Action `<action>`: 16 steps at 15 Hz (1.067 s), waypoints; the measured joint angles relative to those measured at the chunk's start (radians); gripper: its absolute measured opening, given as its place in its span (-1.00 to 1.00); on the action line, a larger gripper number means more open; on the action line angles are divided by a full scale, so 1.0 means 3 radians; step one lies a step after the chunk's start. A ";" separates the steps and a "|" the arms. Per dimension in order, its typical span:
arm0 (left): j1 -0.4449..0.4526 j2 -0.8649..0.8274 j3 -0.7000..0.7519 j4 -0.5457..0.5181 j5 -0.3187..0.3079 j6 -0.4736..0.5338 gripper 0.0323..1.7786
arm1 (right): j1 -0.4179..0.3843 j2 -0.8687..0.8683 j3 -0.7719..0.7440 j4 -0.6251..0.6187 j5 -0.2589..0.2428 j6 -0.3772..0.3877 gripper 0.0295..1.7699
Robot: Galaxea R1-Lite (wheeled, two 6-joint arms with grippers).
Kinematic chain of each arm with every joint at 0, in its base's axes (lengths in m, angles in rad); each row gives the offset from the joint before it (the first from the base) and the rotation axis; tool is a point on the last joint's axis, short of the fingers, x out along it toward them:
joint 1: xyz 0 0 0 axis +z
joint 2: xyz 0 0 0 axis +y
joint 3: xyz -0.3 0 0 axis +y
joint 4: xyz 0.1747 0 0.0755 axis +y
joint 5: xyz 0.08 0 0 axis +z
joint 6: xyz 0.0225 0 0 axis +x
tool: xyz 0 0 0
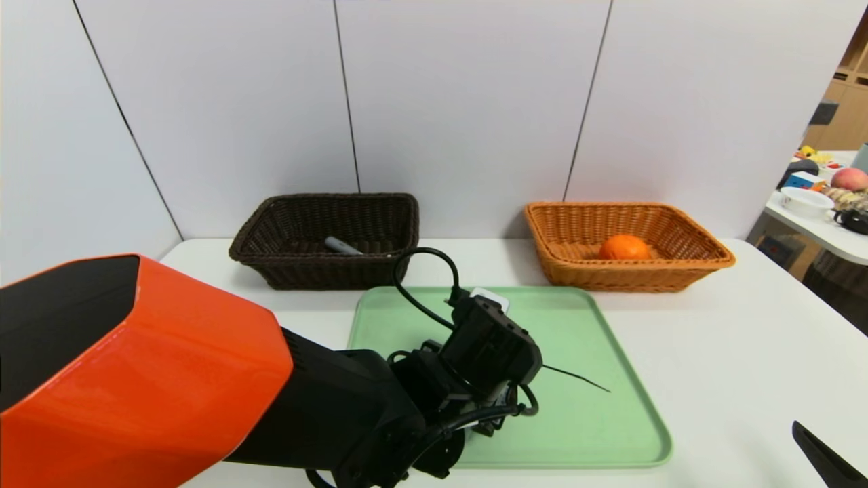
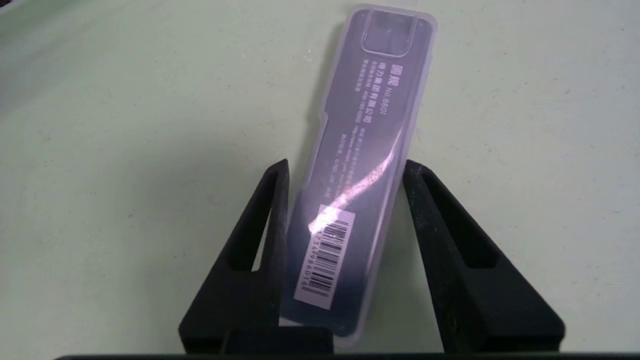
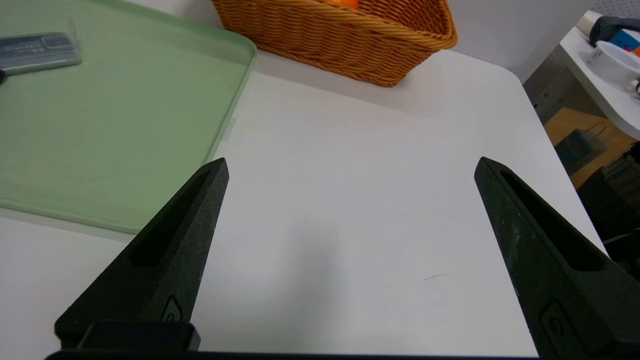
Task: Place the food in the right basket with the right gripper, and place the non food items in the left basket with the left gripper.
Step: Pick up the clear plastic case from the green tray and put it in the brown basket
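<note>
Gripping clear plastic case (image 2: 357, 165) on green tray (image 2: 125, 150), left pincer (image 2: 345, 170)

Tray (image 1: 597, 420) lies on table (image 1: 732, 352) in front of two baskets, left basket (image 1: 271, 261) holding a marker (image 1: 342, 246), right basket (image 1: 678, 268) an orange (image 1: 624, 247), compass case (image 2: 360, 165) on tray.

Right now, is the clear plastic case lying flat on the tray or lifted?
Lying flat: the clear plastic case rests on the green tray, left gripper fingers against its sides.
</note>
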 joint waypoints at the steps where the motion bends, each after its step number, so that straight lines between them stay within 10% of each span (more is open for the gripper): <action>1: 0.0000 -0.0002 0.0003 0.0000 0.0001 0.0000 -0.13 | 0.0000 0.0001 0.0000 0.0013 0.0000 -0.0002 0.91; 16: 0.0000 -0.0198 0.0009 -0.0143 0.0035 0.0055 -0.32 | 0.0000 0.0023 0.0001 0.0037 -0.0001 -0.0033 0.91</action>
